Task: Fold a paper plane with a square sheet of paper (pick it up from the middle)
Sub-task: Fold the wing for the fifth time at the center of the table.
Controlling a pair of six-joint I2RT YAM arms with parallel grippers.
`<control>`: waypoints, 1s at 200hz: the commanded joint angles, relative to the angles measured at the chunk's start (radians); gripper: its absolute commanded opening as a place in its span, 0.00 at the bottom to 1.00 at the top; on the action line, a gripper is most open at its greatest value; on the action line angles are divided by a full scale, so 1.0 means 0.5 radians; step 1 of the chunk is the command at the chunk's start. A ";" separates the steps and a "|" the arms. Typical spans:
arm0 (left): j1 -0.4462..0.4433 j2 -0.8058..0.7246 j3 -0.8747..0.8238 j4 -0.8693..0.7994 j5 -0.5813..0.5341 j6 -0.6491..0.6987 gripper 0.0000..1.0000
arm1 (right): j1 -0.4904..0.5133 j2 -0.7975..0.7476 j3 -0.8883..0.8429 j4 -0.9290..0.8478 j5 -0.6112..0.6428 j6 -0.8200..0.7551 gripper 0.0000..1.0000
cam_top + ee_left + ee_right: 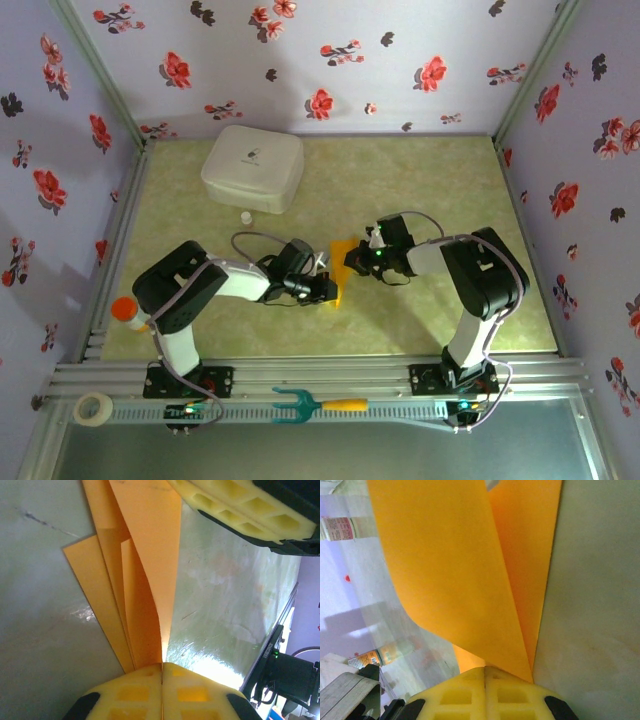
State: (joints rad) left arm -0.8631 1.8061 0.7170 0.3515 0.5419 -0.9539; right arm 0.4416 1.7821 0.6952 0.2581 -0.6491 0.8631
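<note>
The paper plane (342, 268) is a narrow folded piece of orange-yellow paper at the middle of the table, held between both arms. My left gripper (326, 291) is shut on its near end. In the left wrist view the yellow fingertips (161, 667) pinch the paper (142, 580), whose several folded layers fan out away from the jaws. My right gripper (353, 261) is shut on the far end. In the right wrist view its tips (485, 669) clamp the paper (455, 570), which curves upward. The right gripper's yellow fingers (240, 510) show at the top of the left wrist view.
A white case (252, 167) lies at the back left with a small white cap (245, 216) in front of it. An orange-capped bottle (125, 312) stands at the left edge. A tape roll (94, 408) and a teal fork tool (300, 404) lie on the front rail.
</note>
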 commanded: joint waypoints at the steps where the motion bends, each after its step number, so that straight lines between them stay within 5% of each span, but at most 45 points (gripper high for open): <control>1: -0.084 0.002 -0.108 -0.308 0.155 0.039 0.07 | 0.016 0.091 -0.044 -0.274 0.247 -0.051 0.00; 33: -0.090 0.002 -0.108 -0.326 0.153 0.049 0.00 | 0.016 0.090 -0.044 -0.268 0.244 -0.048 0.00; 56: -0.098 -0.011 -0.119 -0.346 0.153 0.053 0.12 | 0.016 0.090 -0.046 -0.271 0.242 -0.048 0.00; 89: -0.099 -0.029 -0.134 -0.366 0.150 0.059 0.00 | 0.016 0.084 -0.047 -0.271 0.246 -0.046 0.00; 127: -0.102 -0.056 -0.143 -0.359 0.138 0.051 0.00 | 0.016 0.089 -0.050 -0.267 0.246 -0.045 0.00; 174: -0.107 -0.326 -0.188 -0.391 0.014 0.042 0.22 | 0.016 0.086 -0.053 -0.249 0.240 -0.030 0.00; 200: -0.090 -0.492 -0.140 -0.431 -0.097 0.068 0.19 | 0.016 0.077 -0.060 -0.240 0.235 -0.021 0.00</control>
State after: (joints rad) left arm -0.9127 1.6379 0.6300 0.2001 0.5388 -0.9352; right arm 0.4416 1.7817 0.6968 0.2546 -0.6453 0.8635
